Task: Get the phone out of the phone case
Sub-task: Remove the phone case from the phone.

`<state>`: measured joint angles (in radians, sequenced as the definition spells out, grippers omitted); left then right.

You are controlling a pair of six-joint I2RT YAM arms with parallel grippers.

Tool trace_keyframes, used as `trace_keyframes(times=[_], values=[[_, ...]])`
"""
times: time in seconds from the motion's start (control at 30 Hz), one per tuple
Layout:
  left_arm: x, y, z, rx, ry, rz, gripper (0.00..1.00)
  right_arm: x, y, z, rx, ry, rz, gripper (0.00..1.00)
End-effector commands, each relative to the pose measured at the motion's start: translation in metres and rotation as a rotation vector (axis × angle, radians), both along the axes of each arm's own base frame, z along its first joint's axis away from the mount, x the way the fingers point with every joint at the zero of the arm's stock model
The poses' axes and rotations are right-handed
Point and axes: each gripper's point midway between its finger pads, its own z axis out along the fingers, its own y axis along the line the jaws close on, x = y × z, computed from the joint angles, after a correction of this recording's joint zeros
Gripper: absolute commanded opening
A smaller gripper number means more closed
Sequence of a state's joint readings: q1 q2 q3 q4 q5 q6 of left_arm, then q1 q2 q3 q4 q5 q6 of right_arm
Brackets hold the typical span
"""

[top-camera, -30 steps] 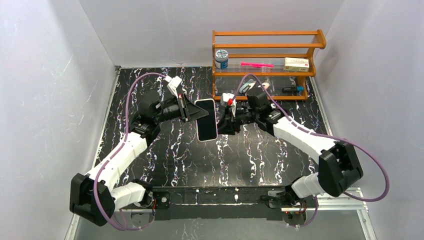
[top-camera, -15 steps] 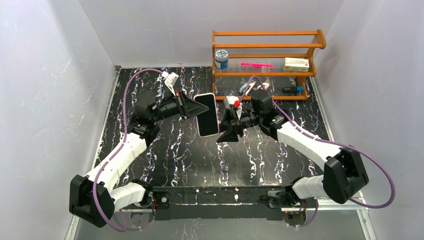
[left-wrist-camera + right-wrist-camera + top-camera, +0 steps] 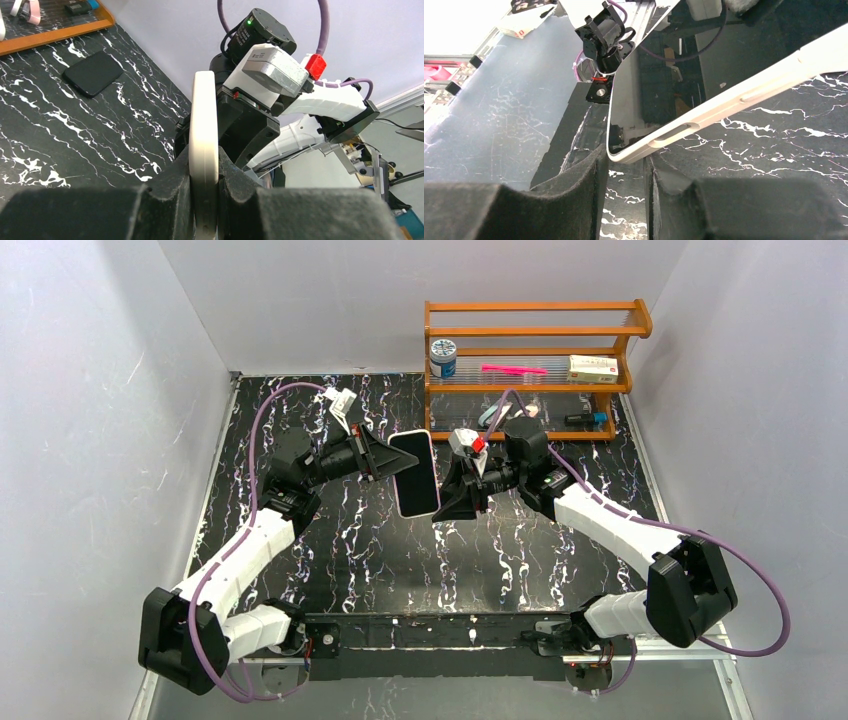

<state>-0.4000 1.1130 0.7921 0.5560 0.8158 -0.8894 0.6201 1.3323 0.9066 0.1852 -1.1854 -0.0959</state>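
A phone in a white case (image 3: 415, 473) is held in the air above the middle of the black marble table (image 3: 330, 540), screen up and tilted. My left gripper (image 3: 385, 462) is shut on its left long edge. In the left wrist view the phone in its case (image 3: 203, 125) stands edge-on, pinched between the pads of the left gripper (image 3: 203, 170). My right gripper (image 3: 450, 502) is open at the phone's lower right corner. In the right wrist view that corner (image 3: 644, 142) sits just above the gap of the right gripper (image 3: 624, 172), touching neither pad.
A wooden shelf (image 3: 530, 335) stands at the back right with a blue-lidded jar (image 3: 442, 357), a pink tool (image 3: 513, 369) and a small box (image 3: 593, 367). A flat black object (image 3: 92, 73) lies on the table near the shelf. White walls enclose the table.
My left gripper has held the phone almost still. The right gripper pulled back off the phone's edge and now sits open at its lower corner.
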Motion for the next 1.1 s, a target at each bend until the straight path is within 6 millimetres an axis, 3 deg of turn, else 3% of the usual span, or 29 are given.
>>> trace_keyframes(times=[0.0,0.27,0.53,0.7,1.07], values=[[-0.0125,0.0016,0.0298,-0.071,-0.081,-0.029,0.00,0.0005,0.0033,0.0160,0.048,-0.035,0.031,0.37],[-0.0143,0.0011,0.0265,-0.083,-0.060,-0.034,0.00,0.0021,0.0050,0.0170,0.056,-0.033,0.030,0.25],[-0.0141,0.0026,0.0237,-0.081,-0.071,-0.020,0.00,-0.0036,0.0034,0.0220,0.064,-0.013,0.059,0.38],[-0.0157,0.0034,0.0250,-0.083,-0.082,-0.020,0.00,-0.0028,0.0041,0.0222,0.063,0.000,0.047,0.37],[-0.0181,0.0005,0.0233,-0.092,-0.047,-0.034,0.00,0.0033,0.0065,0.0150,0.060,-0.021,0.026,0.02]])
